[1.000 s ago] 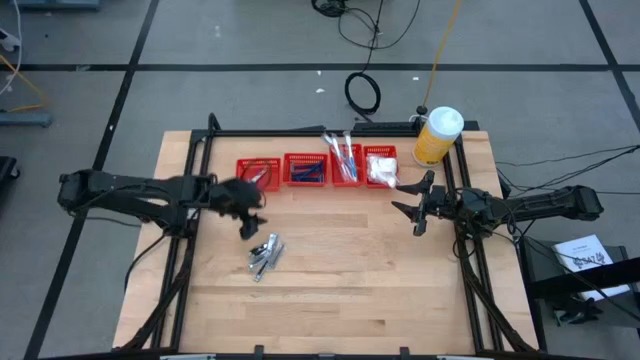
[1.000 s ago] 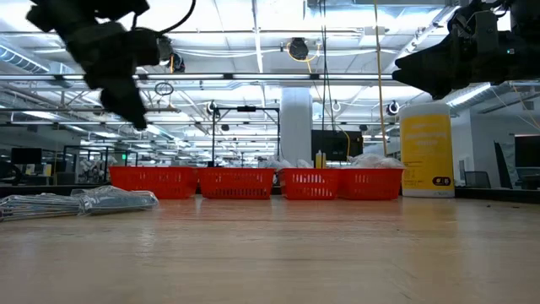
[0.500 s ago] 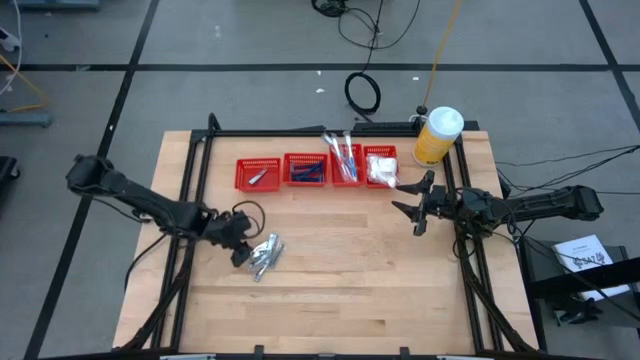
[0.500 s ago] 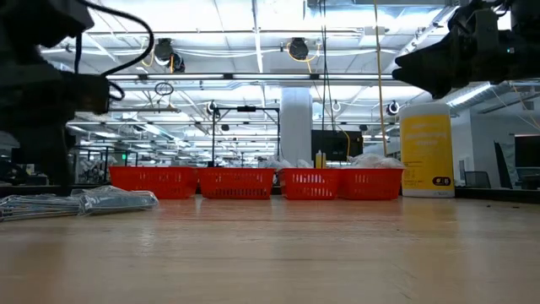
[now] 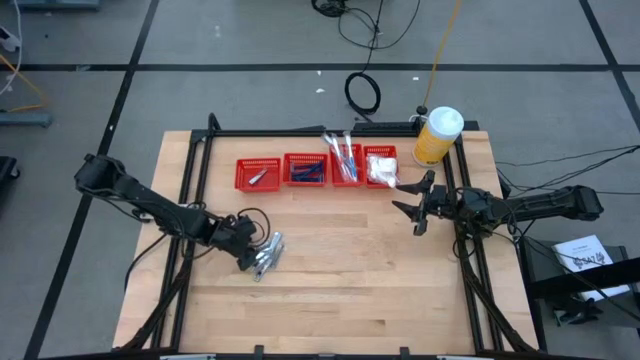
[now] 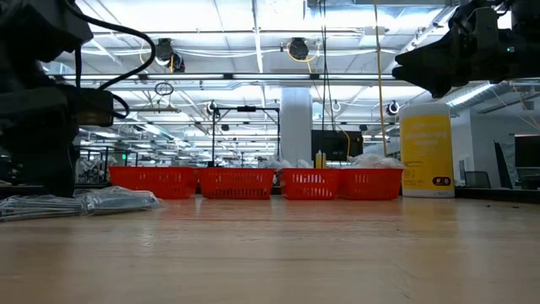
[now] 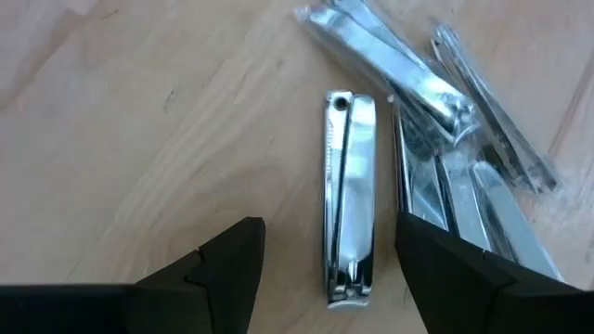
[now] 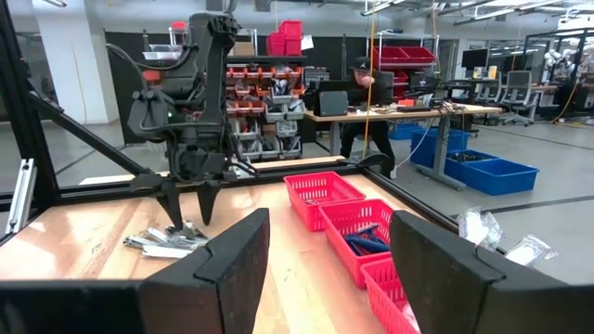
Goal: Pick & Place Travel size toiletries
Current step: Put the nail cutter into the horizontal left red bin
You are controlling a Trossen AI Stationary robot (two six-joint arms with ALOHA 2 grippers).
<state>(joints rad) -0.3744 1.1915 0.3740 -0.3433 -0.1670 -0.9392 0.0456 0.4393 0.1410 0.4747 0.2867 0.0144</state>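
Several silvery nail clippers [image 5: 266, 253], some in clear wrap, lie flat in a loose pile on the wooden table, left of its middle. My left gripper [image 5: 249, 256] points steeply down over the pile's left side and is open. In the left wrist view its fingers [image 7: 329, 237] stand on either side of one bare clipper [image 7: 349, 195] without touching it. My right gripper [image 5: 413, 206] hangs open in the air at the table's right, near the rightmost basket, with nothing between its fingers [image 8: 329, 227]. More toiletries lie in the red baskets.
Several red mesh baskets [image 5: 305, 169] stand in a row along the far side, holding a silvery item, dark-blue sticks, white-teal sticks and white packets. A big yellow white-capped bottle [image 5: 437, 135] stands at the far right. A black frame rail [image 5: 300, 133] borders the table.
My left gripper has come down from beside the leftmost basket toward the table's near edge, turning as it went, and now stands low over the clipper pile, its fingers still open. The clippers have not moved.
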